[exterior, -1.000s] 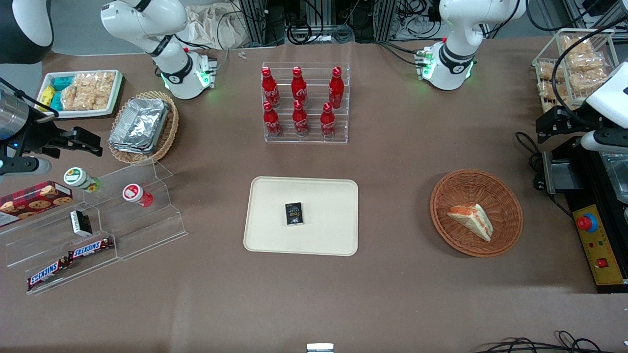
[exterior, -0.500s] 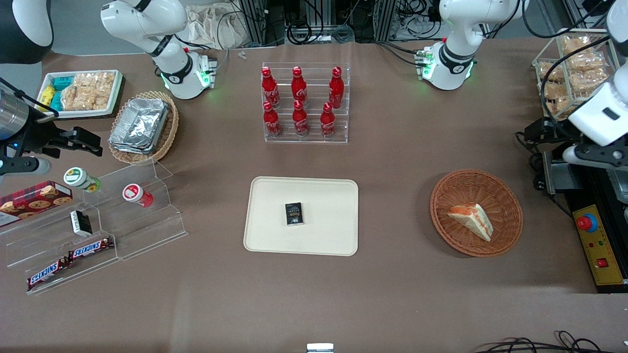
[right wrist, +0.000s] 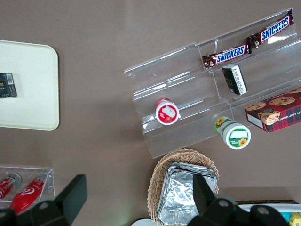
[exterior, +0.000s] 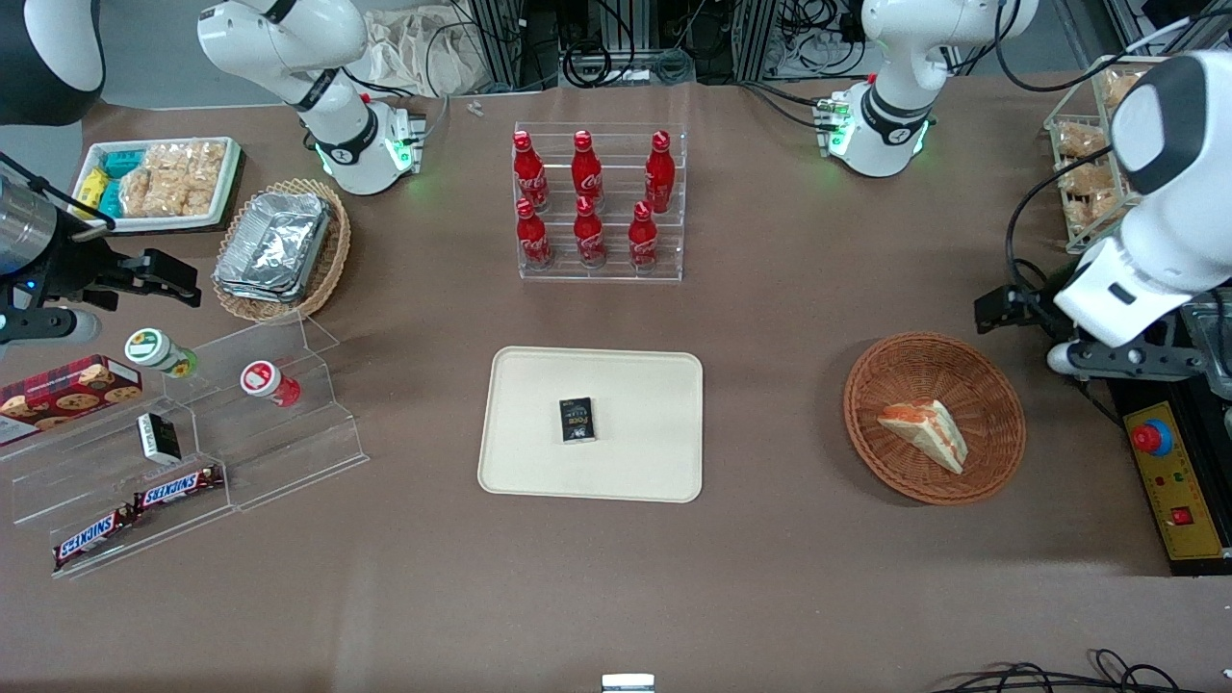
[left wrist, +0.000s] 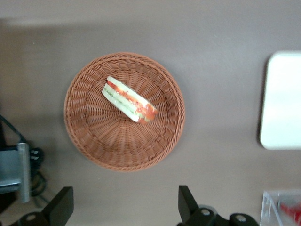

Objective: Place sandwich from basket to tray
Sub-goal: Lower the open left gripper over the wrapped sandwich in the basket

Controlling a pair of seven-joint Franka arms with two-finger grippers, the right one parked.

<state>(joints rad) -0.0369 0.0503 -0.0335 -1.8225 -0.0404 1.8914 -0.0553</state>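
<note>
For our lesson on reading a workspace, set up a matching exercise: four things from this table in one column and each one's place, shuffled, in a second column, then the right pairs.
Things
1. sandwich
2. small black packet
3. foil containers
4. tool

Places
A. on the tray
B. in the lighter wicker basket
C. open, raised above the table, beside the basket's rim
D. in the orange-brown basket

Pairs: 1-D, 2-A, 3-B, 4-C

Sandwich (exterior: 924,432) in basket (exterior: 991,385), toward working arm's end of table. Tray (exterior: 635,472) beside basket, well apart, carrying a pack (exterior: 577,420). Gripper (left wrist: 124,207) above table, just beside basket, fingers (left wrist: 62,205) spread.
</note>
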